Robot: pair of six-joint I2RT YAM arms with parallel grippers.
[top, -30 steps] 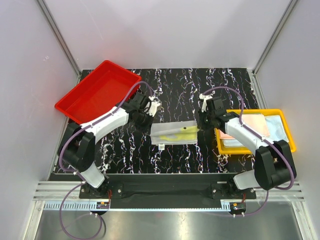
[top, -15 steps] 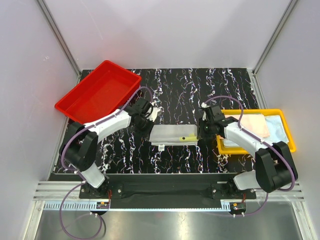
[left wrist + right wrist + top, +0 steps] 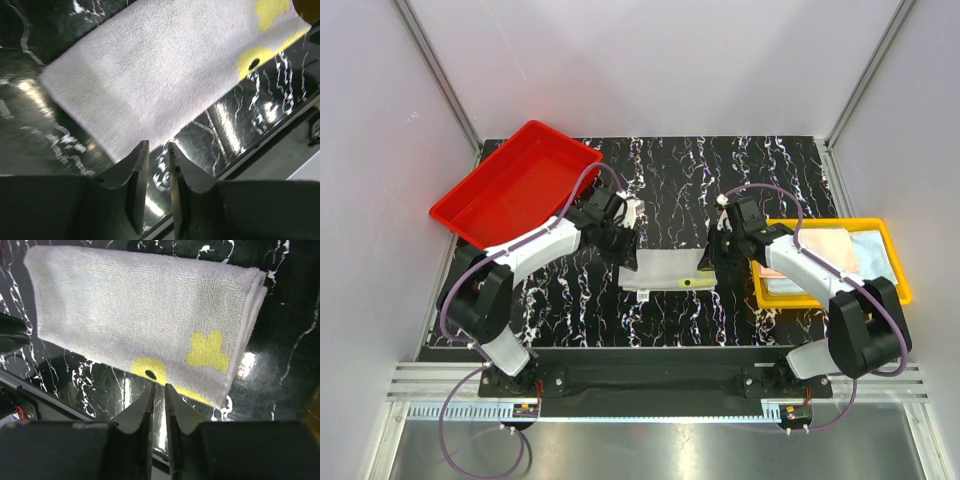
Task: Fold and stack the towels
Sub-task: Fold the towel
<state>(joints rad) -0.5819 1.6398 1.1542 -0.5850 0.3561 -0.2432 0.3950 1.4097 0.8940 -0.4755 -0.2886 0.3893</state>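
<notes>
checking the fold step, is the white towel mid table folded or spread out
Folded. The white towel shows stacked layers at one edge in the right wrist view, and from above it is a narrow rectangle.

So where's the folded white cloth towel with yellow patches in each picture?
Top external: the folded white cloth towel lies at the centre of the black marbled table.
Left wrist: it fills the upper middle.
Right wrist: it spans the top.
Shared landmark: its yellow patch with a black dot.
</notes>
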